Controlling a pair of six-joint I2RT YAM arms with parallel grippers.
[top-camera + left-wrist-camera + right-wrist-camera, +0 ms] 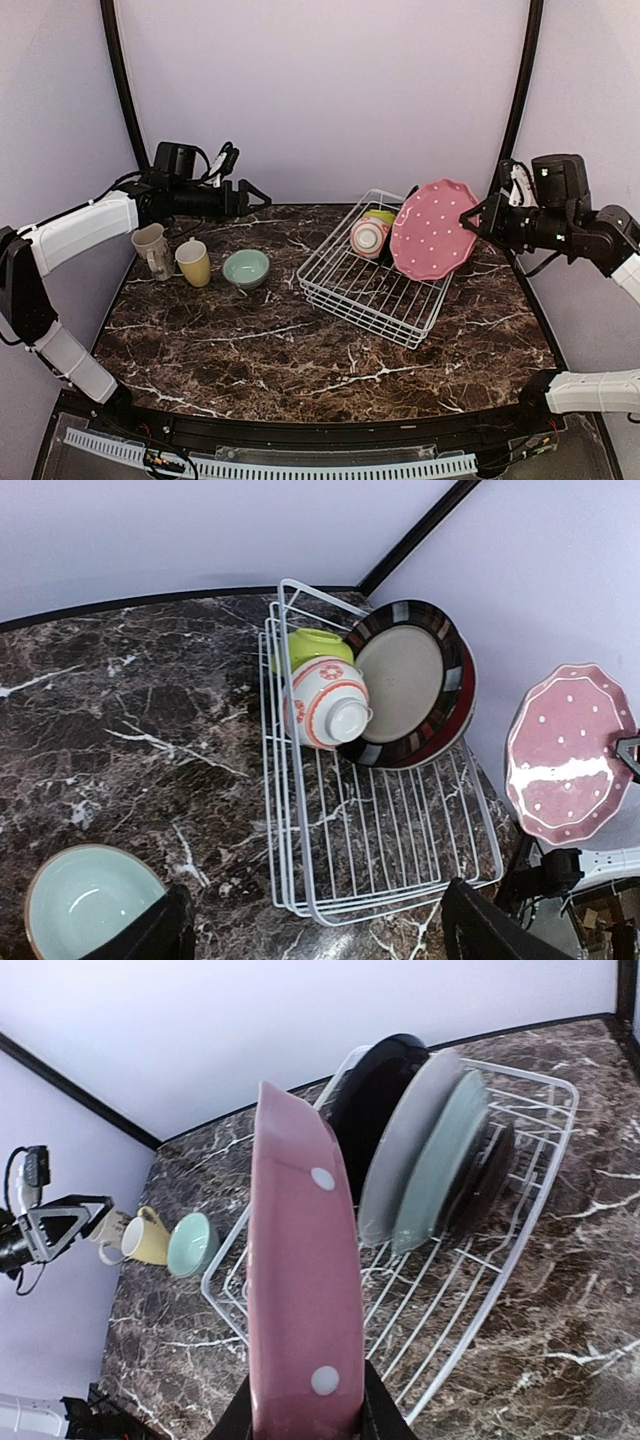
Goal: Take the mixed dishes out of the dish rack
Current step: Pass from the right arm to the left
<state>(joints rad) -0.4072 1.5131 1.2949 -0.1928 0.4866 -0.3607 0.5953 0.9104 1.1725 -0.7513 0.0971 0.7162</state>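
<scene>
Dark brown marble table (300, 370) veined white, pale lilac walls (320, 90), black corner posts (120, 80), soft even light

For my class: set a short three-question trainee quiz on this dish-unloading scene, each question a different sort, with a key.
1. Multiple choice: how many dishes stand on the table outside the dish rack? A) one B) three C) five
2. True or false: the left gripper is open and holds nothing.
3. Fill in: the right gripper grips the ______ by its rim.
Key: 1 B (beige mug, yellow mug, mint bowl); 2 true; 3 pink dotted plate.
</scene>
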